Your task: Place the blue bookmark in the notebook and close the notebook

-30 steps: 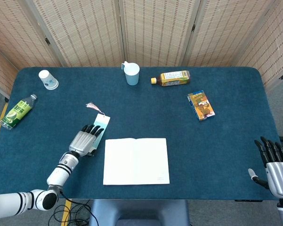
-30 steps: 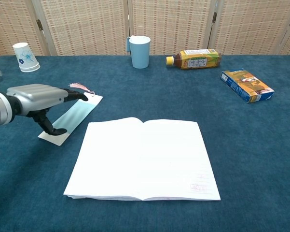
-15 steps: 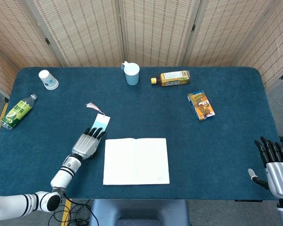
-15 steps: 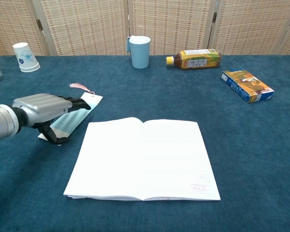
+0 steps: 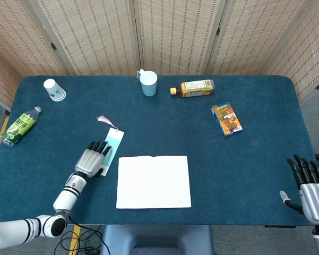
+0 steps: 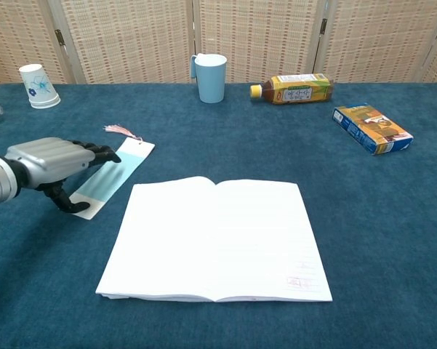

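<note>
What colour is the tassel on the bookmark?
Pink, on the light-blue bookmark's tassel; clearest in the chest view.

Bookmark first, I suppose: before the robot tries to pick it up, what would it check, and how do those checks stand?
1. Blue bookmark flat on the table, left of the notebook: ok.
2. Notebook lying open, pages bare: ok.
3. Left hand at the bookmark's near end: ok.
4. Left hand actually gripping it: cannot tell; the thumb seems to touch the edge.
5. Tassel free of the hand: ok.
6. Right hand off at the table's edge, holding nothing: ok.
</note>
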Available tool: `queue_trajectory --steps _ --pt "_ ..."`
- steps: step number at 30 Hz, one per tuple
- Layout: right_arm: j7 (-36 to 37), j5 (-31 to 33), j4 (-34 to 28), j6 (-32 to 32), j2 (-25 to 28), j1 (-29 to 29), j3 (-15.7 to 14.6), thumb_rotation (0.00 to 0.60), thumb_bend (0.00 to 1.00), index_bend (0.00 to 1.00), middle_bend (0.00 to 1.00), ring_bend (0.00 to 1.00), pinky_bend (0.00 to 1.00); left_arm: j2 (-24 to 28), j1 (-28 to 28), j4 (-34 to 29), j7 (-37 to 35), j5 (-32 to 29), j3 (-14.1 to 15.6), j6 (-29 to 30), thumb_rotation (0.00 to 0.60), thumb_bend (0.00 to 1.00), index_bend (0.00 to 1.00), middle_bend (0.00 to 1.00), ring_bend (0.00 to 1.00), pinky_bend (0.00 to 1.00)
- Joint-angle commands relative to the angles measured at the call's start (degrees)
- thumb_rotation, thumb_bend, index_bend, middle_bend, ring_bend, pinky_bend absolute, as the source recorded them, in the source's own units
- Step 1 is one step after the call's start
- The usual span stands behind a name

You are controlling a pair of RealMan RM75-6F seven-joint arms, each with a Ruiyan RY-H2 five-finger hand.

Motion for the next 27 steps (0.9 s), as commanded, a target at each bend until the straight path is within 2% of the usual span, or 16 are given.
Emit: queue_trajectory --steps 1,4,13,20,27 --pt "0.05 -0.08 0.00 0.15 -0.03 -0.09 -0.03 0.600 0.21 0.00 0.03 0.00 0.00 0.47 0.23 0.96 0.53 -1.17 -0.40 -0.17 0.600 0.36 0.00 0.01 0.00 0.11" --pt "0.11 -0.20 0.04 0.38 -0.10 -0.23 -0.10 0.600 0.21 0.00 0.03 0.00 0.00 1.53 0.83 -0.03 -1.62 -2.46 -1.58 -0.92 0.600 0.36 0.00 0.01 0.00 0.11" --pt "0.38 -0.33 0.28 0.34 -0.17 -0.16 -0.07 0.600 0.21 0.00 0.03 0.00 0.00 2.94 1.45 -5.47 -5.87 0.72 -2.02 -2.23 0.600 0.36 0.00 0.01 0.00 0.11" --pt "0.76 -0.11 0.52 0.53 -0.07 -0.41 -0.09 0.600 0.21 0.00 0.03 0.00 0.00 0.96 0.59 -6.60 -4.46 1.63 -2.18 -2.12 0.600 0.36 0.00 0.01 0.00 0.11" --pt "1.10 -0.01 0.82 0.73 -0.08 -0.64 -0.13 0.600 0.21 0.00 0.03 0.00 0.00 -0.95 0.02 -4.90 -1.41 0.21 -1.86 -1.57 0.600 0.36 0.00 0.01 0.00 0.11"
